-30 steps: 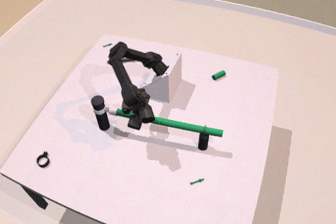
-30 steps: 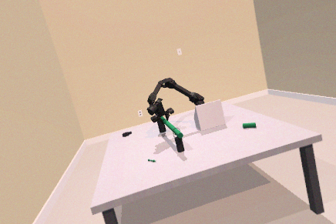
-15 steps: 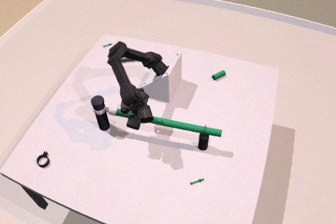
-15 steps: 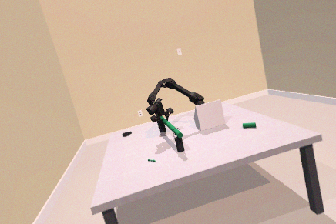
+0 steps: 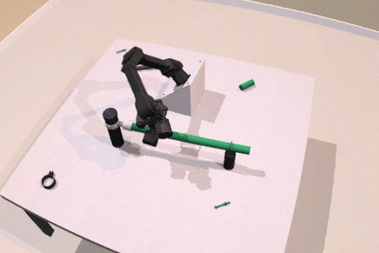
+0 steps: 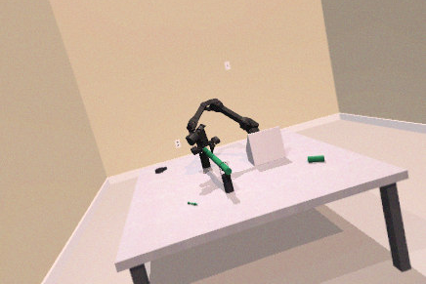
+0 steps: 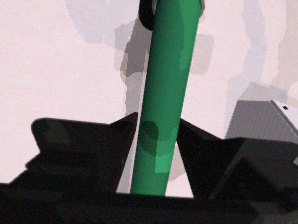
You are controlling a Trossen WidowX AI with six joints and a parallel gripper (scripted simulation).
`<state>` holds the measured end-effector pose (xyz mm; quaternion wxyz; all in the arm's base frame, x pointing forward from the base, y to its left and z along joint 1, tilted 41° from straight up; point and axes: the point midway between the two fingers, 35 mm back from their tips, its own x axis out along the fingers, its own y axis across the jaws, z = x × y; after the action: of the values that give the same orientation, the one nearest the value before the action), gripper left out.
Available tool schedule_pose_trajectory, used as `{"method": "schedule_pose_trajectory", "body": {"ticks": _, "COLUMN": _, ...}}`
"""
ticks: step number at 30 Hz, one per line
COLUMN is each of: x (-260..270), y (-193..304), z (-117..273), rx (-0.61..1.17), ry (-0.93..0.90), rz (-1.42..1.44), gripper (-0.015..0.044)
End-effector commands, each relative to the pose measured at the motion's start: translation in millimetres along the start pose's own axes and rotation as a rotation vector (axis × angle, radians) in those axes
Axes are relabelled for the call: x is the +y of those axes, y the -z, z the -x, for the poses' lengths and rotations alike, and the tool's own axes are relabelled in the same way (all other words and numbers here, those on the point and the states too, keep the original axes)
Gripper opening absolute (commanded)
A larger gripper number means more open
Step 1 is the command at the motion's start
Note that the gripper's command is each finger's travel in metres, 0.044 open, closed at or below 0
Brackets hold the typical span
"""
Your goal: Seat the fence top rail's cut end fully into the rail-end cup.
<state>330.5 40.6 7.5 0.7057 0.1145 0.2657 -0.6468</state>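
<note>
The green rail [image 5: 204,142] [image 6: 215,158] [image 7: 167,90] lies level, passing through the loop cap on the short black post [image 5: 229,159] [image 6: 228,182]. Its left end meets the pale rail-end cup [image 5: 126,127], which hangs on the light brace band [image 5: 115,126] just under the cap of the big black post [image 5: 116,136]. How deep the end sits in the cup cannot be seen. My gripper [image 5: 156,134] [image 6: 202,147] [image 7: 155,118] straddles the rail near the cup end. In the wrist view the fingers stand slightly apart from the rail, with a thin gap on the left side.
A white wedge block [image 5: 196,91] [image 6: 266,145] [image 7: 255,120] stands behind the rail by the arm's base. A short green cylinder [image 5: 246,84] [image 6: 316,159] lies at the far right. Small green bolts [image 5: 222,205] [image 5: 121,50] and a black ring [image 5: 49,181] lie near the table edges.
</note>
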Motion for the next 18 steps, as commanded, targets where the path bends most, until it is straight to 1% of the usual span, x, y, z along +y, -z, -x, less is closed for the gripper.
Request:
{"method": "schedule_pose_trajectory", "body": {"ticks": 1, "x": 0.2, "y": 1.5, "z": 3.0, "rx": -0.001, "ry": -0.003, "rz": -0.001, "gripper": 0.0289}}
{"method": "schedule_pose_trajectory", "body": {"ticks": 7, "x": -1.0, "y": 14.0, "z": 23.9, "rx": 0.004, "ry": -0.003, "rz": 0.0, "gripper": 0.044}}
{"method": "schedule_pose_trajectory", "body": {"ticks": 12, "x": -4.7, "y": 26.7, "z": 45.9, "rx": 0.005, "ry": 0.0, "rz": 0.001, "gripper": 0.044}}
{"method": "schedule_pose_trajectory", "body": {"ticks": 16, "x": -4.9, "y": 25.6, "z": 47.4, "rx": 0.004, "ry": -0.01, "rz": 0.006, "gripper": 0.044}}
{"method": "schedule_pose_trajectory", "body": {"ticks": 18, "x": -5.3, "y": 26.1, "z": 55.4, "rx": 0.008, "ry": -0.021, "rz": 0.018, "gripper": 0.044}}
